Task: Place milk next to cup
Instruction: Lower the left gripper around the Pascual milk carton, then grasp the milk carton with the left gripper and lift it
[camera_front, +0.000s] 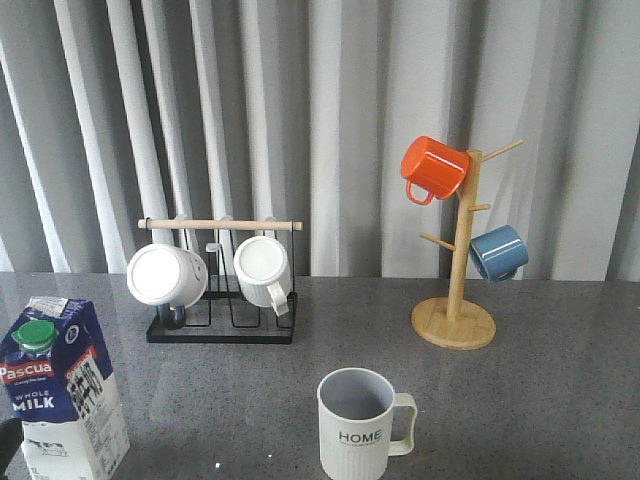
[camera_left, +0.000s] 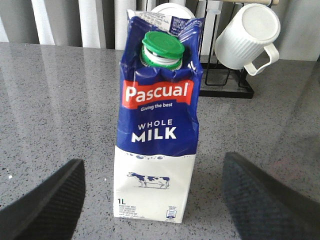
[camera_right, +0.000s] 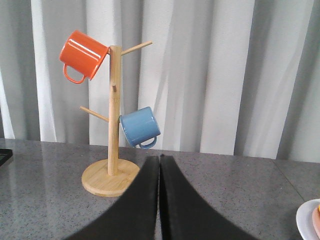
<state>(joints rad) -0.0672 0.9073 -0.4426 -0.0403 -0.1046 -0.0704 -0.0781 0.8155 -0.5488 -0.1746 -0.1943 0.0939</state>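
Note:
The milk (camera_front: 62, 400), a blue and white carton with a green cap, stands upright at the table's front left. In the left wrist view the milk (camera_left: 157, 125) faces me, and my left gripper (camera_left: 152, 162) is open. One black finger (camera_left: 50, 200) shows on each side of the carton, with bare table between pad and carton. The cup (camera_front: 358, 425), a pale ribbed mug marked "HOME", stands at the front centre, well to the right of the milk. My right gripper (camera_right: 159, 160) is shut on nothing, well above the table and facing the mug tree. A bit of my left gripper shows in the front view.
A black rack (camera_front: 222, 330) with a wooden bar holds white mugs behind the milk. A wooden mug tree (camera_front: 455, 320) at the back right carries an orange mug (camera_front: 434, 168) and a blue mug (camera_front: 498, 252). A white plate edge (camera_right: 310, 220) shows in the right wrist view. Grey curtains hang behind.

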